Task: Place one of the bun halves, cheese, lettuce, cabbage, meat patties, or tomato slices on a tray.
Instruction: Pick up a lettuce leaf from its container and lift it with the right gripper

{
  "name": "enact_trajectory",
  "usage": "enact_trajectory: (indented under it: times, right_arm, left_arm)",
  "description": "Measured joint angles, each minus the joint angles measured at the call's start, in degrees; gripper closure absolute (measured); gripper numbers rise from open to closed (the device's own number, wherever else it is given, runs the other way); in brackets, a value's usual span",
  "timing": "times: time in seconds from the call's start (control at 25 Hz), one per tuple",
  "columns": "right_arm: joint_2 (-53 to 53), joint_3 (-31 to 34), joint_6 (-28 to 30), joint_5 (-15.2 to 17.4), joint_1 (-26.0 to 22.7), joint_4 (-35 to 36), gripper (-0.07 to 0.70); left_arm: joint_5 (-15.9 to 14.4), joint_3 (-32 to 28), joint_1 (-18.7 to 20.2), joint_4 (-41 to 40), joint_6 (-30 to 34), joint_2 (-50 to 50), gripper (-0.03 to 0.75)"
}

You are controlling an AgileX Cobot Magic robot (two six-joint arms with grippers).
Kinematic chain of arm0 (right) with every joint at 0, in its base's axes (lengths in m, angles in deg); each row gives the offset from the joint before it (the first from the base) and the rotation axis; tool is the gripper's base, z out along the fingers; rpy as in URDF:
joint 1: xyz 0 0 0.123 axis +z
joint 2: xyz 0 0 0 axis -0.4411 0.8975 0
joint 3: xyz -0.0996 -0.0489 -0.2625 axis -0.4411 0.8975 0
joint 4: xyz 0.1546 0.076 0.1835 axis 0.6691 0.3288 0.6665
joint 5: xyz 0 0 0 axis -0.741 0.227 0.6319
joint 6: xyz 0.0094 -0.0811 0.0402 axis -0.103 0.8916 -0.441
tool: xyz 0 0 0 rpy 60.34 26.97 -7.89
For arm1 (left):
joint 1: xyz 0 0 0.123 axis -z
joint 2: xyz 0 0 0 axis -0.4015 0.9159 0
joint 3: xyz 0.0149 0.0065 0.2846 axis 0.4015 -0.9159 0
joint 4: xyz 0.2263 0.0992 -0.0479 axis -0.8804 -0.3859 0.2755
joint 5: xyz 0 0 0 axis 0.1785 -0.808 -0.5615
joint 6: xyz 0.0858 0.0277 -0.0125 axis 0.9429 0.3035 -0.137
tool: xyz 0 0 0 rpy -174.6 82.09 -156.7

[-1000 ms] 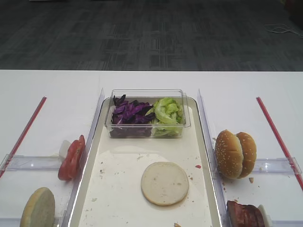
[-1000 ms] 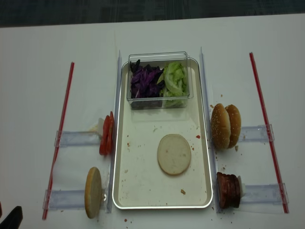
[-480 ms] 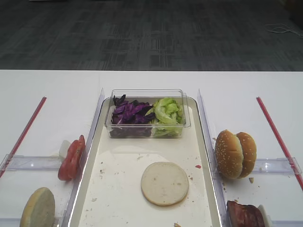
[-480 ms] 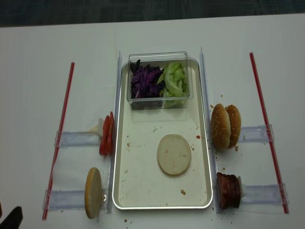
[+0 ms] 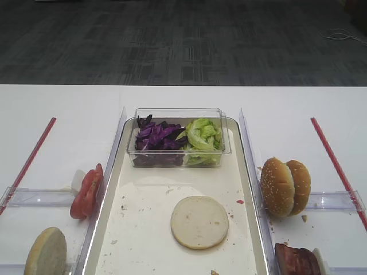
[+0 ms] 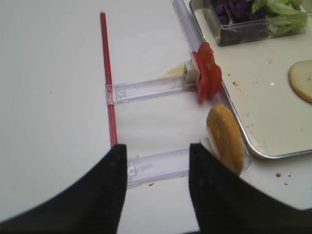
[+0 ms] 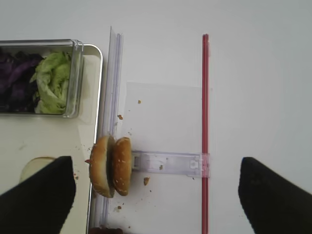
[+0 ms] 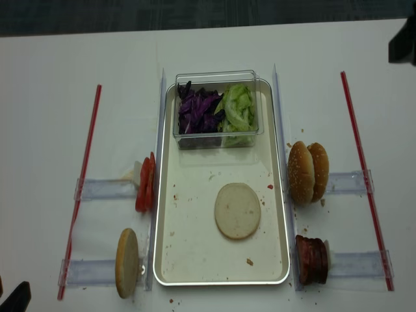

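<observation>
clear plastic tub (image 8: 216,108), red strips (image 8: 359,169), clear acrylic holders (image 8: 103,188) on white table (image 8: 52,97)

We see a tray (image 8: 165,195) with a shiny metal rim and matt cream floor, a clear glossy plastic tub (image 8: 214,78), seeded matt buns (image 8: 308,172) and glossy tomato slices (image 8: 145,184).

You have a white table (image 5: 63,103) under even light, and beyond its far edge a dark grey carpeted floor (image 5: 183,40).
</observation>
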Motion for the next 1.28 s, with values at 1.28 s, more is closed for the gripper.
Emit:
enact_trajectory:
  times: [1.28]
  right_arm:
    - [21.9,-19.2,7.4,-2.3,0.0,5.4,-0.067]
  left_arm:
    - [0.0,0.0,0.0,0.0,0.0,0.0,0.407]
